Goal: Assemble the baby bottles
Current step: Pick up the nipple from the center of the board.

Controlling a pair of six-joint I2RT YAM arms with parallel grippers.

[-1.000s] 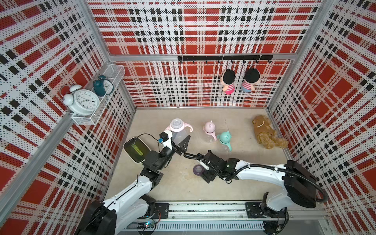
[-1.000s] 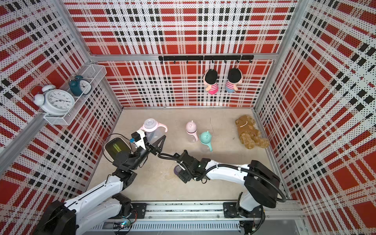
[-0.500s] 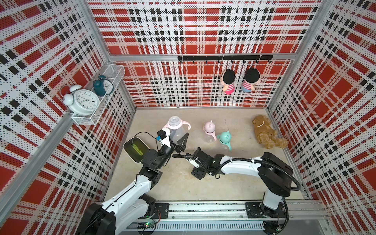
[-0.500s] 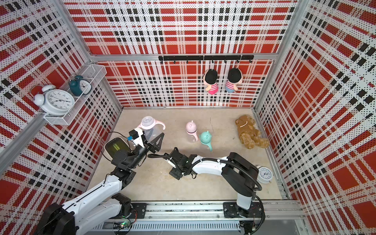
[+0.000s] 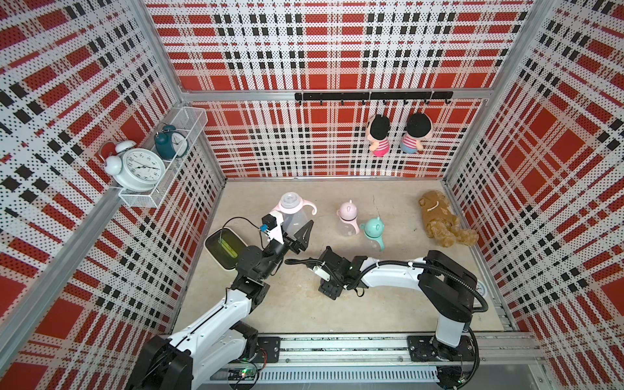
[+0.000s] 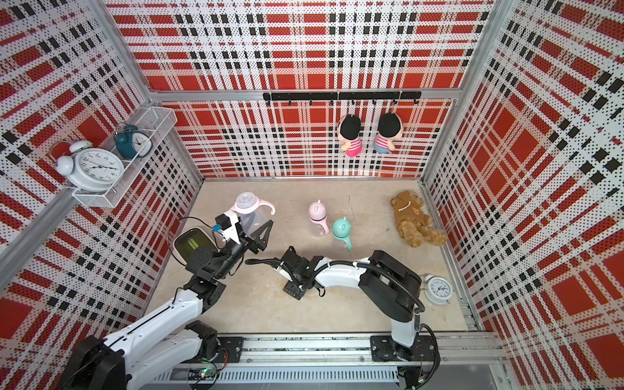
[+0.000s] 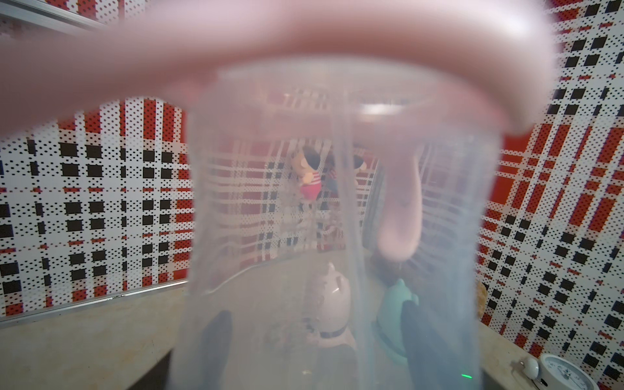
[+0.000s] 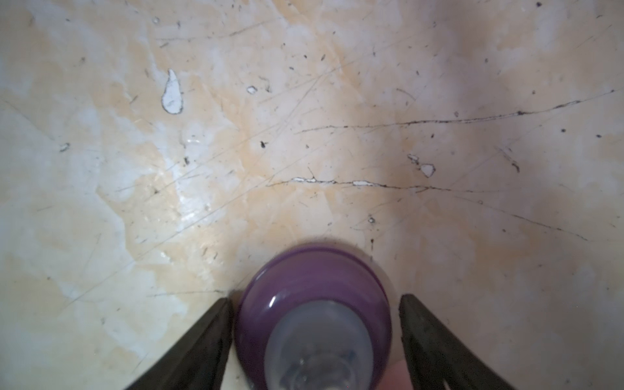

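A clear bottle [image 5: 290, 203] with a pink handle ring and an uncapped neck is held upright over the left back part of the tabletop [image 5: 304, 320]. The left hand [image 5: 293, 227] has its fingers clamped on the clear body. A purple collar [image 8: 304, 280], its pale nipple pointing up, sits on the tabletop nearer the front, under the right hand [image 8: 315, 301]. That hand's jaws stand apart on either side of the collar, one finger at its edge and the other just clear of it. A pink-capped bottle [image 5: 347, 219] and a teal-capped bottle [image 5: 371, 231] stand just beside each other farther back. A teddy bear [image 5: 439, 219] lies by the right wall. Black hour numerals ring the dial of the white alarm clock [image 5: 140, 169] in the wire shelf [image 5: 192, 118], next to a teal clock [image 5: 169, 145]. A small white clock [image 6: 439, 288] sits at the right front.
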